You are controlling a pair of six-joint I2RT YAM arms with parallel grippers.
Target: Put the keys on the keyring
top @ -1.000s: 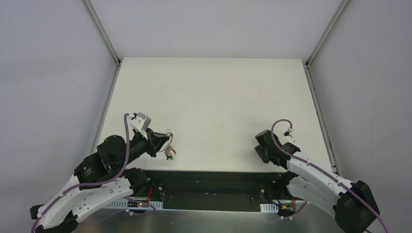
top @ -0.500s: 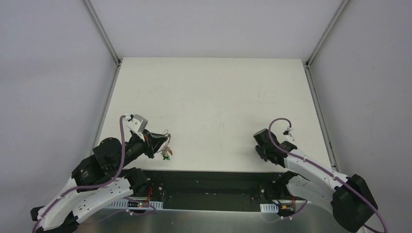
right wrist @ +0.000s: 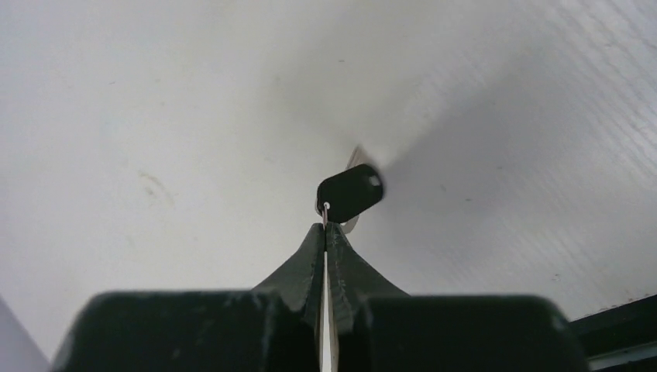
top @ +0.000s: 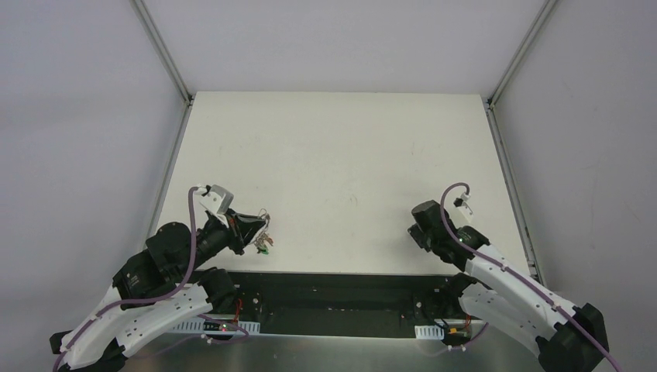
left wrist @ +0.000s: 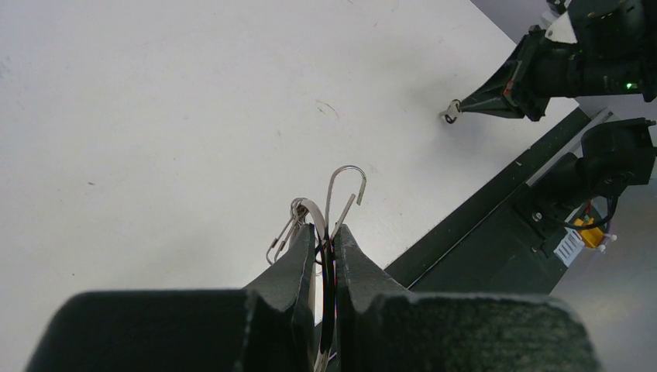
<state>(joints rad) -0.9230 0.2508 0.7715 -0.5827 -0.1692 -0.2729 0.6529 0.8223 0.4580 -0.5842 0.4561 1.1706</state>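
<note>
The keys are split between the two arms, one at each gripper. The green-headed key (top: 265,247) hangs just below the tips of the left gripper (top: 259,231), along with a small cluster of wire rings. That gripper's fingers (left wrist: 302,252) are clamped together on the keyring (left wrist: 346,183), whose bent wire hook sticks out just beyond the fingertips, above the white table (top: 333,147). The left arm is folded low at the near left corner, elbow drawn back, its forearm reaching forward and inward with the wrist roughly level. The black-headed key (right wrist: 350,192) dangles right at the tips of the right gripper (right wrist: 325,227), whose jaws are pressed shut on a thin metal loop (right wrist: 326,208) at the key's head; its pale blade points away from the fingers and looks blurred. The right arm mirrors the left, crouched low at the near right corner, forearm angled forward and inward. The two grippers are well apart, their tips pointing toward each other.
</note>
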